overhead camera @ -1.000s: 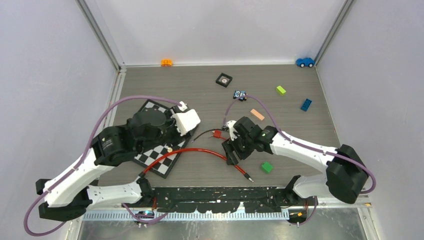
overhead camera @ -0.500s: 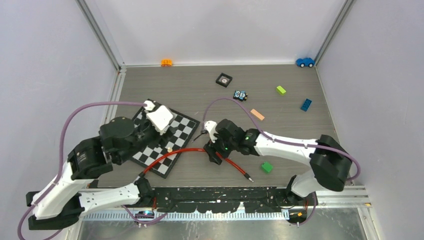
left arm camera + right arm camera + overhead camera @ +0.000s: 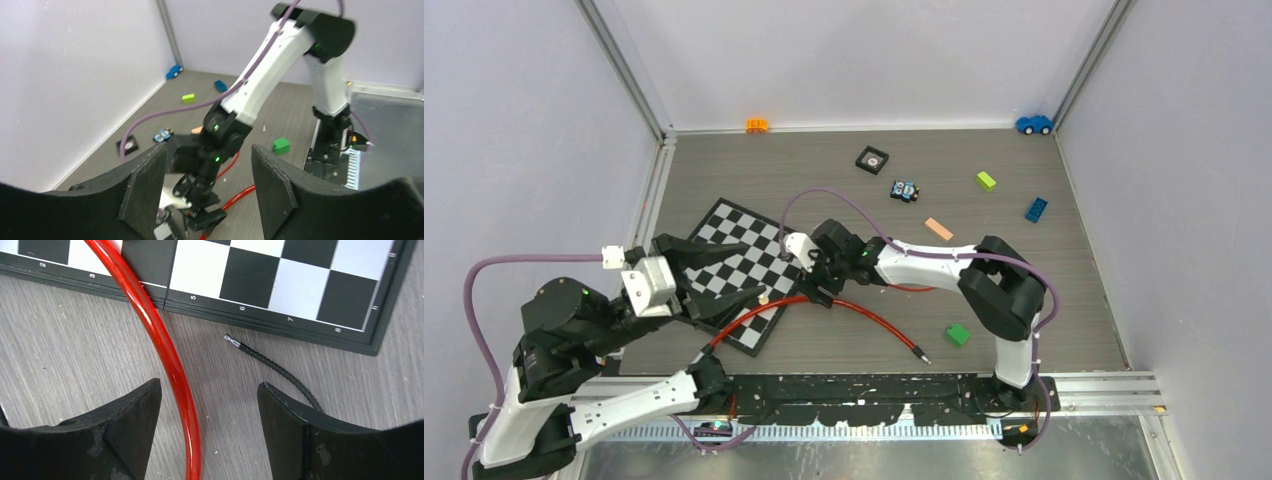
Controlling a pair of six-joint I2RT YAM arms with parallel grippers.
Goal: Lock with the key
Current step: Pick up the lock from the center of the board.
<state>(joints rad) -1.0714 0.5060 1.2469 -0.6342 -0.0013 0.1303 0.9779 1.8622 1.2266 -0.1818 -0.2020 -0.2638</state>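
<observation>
Red cable (image 3: 844, 303) is what I am watching, the lock's loop. It runs from the near corner of the chessboard (image 3: 734, 262) across that board's edge and onto the grey table (image 3: 1024, 270), ending in a dark tip not far from a green block (image 3: 957, 335).

My right gripper (image 3: 816, 285) hangs over the cable beside the board's right edge. Through its wrist camera the jaws stand wide apart, and the cable (image 3: 167, 357) passes between them, closer to the left finger. I cannot tell whether anything touches. A thin black cord (image 3: 272, 364) with a metal tip lies on the table just beside the board.

My left gripper (image 3: 722, 275) is over the chessboard's near-left part, jaws spread and holding nothing, facing the right arm.
</observation>
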